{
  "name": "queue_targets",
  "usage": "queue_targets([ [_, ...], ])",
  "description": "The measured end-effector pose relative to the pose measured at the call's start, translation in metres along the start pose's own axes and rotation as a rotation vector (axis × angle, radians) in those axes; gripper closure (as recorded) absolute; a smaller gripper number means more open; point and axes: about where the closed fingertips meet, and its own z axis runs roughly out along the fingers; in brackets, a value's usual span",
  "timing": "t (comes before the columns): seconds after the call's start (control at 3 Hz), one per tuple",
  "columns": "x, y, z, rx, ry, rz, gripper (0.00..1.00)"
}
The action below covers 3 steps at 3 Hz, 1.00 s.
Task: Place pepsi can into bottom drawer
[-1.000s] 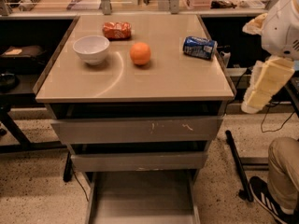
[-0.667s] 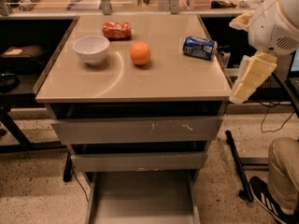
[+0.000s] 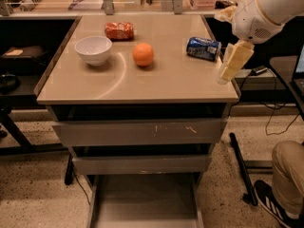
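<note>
The pepsi can point(image 3: 203, 48), dark blue with silver ends, lies on its side on the right part of the beige tabletop point(image 3: 166, 82). My gripper point(image 3: 234, 62), cream-coloured under a white arm, hangs over the table's right edge, just right of the can and a little nearer the camera, not touching it. It holds nothing that I can see. The bottom drawer point(image 3: 142, 201) is pulled out at the foot of the cabinet, and its flat grey floor is bare.
A white bowl point(image 3: 93, 49), an orange point(image 3: 143, 54) and an orange-red snack bag point(image 3: 119, 30) sit on the left and middle of the tabletop. Two grey drawer fronts point(image 3: 137, 133) are shut above the open drawer. A person's leg and shoe point(image 3: 280, 184) are at the lower right.
My arm and gripper have moved left, from beside the table to over its right edge near the can. The can and other objects have not moved.
</note>
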Motion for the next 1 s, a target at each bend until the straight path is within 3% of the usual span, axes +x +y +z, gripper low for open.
queue_targets([
  [0.33, 0.01, -0.037, 0.026, 0.014, -0.017, 0.01, 0.0],
  [0.67, 0.01, -0.037, 0.026, 0.013, -0.017, 0.01, 0.0],
  [1.0, 0.011, -0.055, 0.035, 0.05, -0.097, 0.017, 0.0],
])
